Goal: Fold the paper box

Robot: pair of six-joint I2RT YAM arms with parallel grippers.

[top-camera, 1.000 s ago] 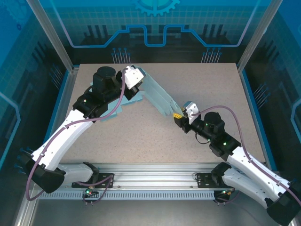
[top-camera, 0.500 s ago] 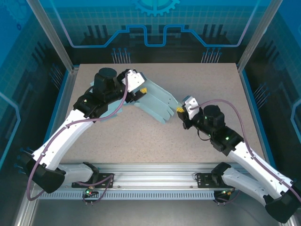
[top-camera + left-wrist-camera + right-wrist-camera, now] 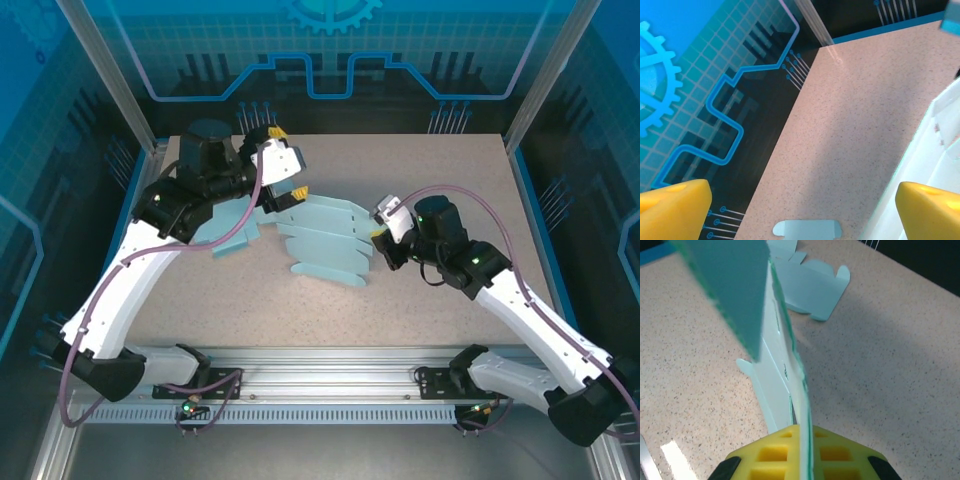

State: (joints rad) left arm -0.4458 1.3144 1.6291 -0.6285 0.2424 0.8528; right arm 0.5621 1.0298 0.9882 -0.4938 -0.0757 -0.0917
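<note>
Here, paper box [image 3: 325,240] — edge pinched, right gripper [image 3: 378,237]

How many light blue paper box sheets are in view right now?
2. One light blue paper box sheet is mid-table, pinched in the right gripper; a second sheet lies flat beneath the left arm. More may be hidden there.

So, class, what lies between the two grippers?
The paper box, in the top view: right gripper shut on one end, open left gripper by the other.
</note>
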